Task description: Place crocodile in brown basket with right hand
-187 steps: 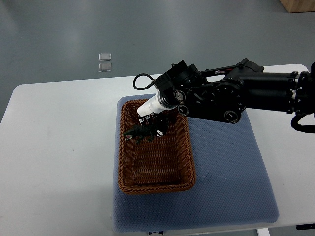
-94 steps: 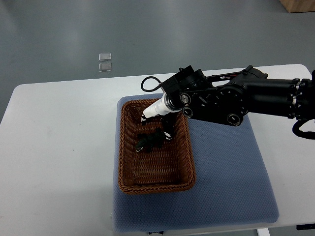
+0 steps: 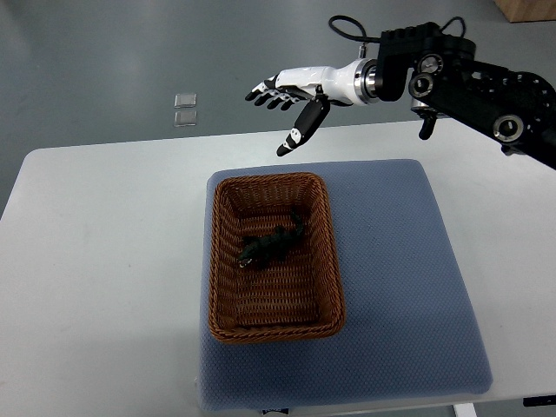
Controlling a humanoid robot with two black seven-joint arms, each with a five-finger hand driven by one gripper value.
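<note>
Crocodile (image 3: 271, 246) lies inside the brown basket (image 3: 211, 269), on the woven floor of its far half, its body running from near left to far right. The placing looks done, so what risk remains is small. The basket seems to sit loose on the blue mat (image 3: 400, 287) over the white table (image 3: 104, 261). A low sweep of the arm across it could catch the far rim and drag or tip it, spilling the toy. Beyond the basket the right hand (image 3: 291, 94) hovers over the table's far edge, fingers spread and holding nothing, so it has nothing to drop. How high it rides cannot be judged from this steep view. The dark toy blurs into the weave, so whether its far end touches the right wall is unclear. The right arm is cut off by the frame, and the left arm is out of view.
</note>
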